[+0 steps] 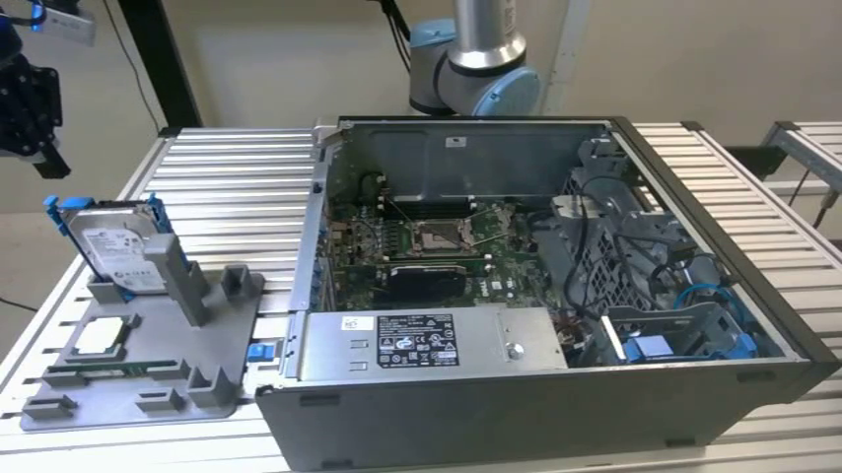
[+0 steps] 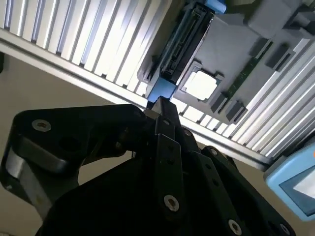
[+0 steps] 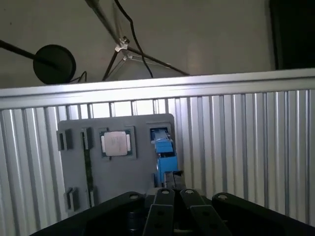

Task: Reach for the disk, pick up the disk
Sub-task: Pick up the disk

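Note:
The disk (image 1: 116,246) stands on edge in a slot at the back of a grey holder plate (image 1: 145,384), on the exterior view's left. It is silver-grey with a white label and blue rails. Both wrist views look down on its thin edge (image 2: 182,46) (image 3: 165,150). My black gripper (image 1: 50,166) hangs in the air above the disk and a little toward the exterior view's left, apart from it. Its fingertips (image 2: 160,105) (image 3: 172,176) are pressed together with nothing between them.
A small square silver CPU chip (image 1: 103,338) lies in the holder plate in front of the disk. A large open computer case (image 1: 526,296) fills the middle of the slatted aluminium table (image 1: 224,168). Beyond the table edge, a round black stand base (image 3: 54,64) and cables lie on the floor.

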Motion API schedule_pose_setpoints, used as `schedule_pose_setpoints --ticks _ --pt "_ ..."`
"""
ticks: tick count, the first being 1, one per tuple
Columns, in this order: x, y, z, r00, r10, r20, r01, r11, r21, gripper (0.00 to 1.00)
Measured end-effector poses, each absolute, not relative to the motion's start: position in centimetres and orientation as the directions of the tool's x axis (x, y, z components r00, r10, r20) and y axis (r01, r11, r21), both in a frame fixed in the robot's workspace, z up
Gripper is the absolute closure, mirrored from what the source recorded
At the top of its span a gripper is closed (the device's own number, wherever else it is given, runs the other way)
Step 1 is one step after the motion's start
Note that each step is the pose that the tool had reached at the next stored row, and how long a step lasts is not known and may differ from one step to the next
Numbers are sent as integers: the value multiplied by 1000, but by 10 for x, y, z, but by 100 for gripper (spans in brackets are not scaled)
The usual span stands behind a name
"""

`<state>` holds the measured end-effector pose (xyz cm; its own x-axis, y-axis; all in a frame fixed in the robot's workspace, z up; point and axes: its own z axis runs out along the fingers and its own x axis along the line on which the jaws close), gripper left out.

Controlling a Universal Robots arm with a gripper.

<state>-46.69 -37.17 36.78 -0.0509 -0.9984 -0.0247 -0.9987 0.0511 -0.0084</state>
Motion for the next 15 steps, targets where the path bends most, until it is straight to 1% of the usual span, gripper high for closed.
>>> schedule_pose_setpoints --ticks 4,10,11,15 --pt "-467 -372 368 5 -1000 -25 -1000 -5 -8 100" --pt "-467 -372 368 6 -1000 -25 -1000 -6 -8 100" --pt "-467 -372 368 6 -1000 -25 -1000 -6 -8 0" --pt "-467 -372 368 6 -1000 -25 -1000 -6 -8 0"
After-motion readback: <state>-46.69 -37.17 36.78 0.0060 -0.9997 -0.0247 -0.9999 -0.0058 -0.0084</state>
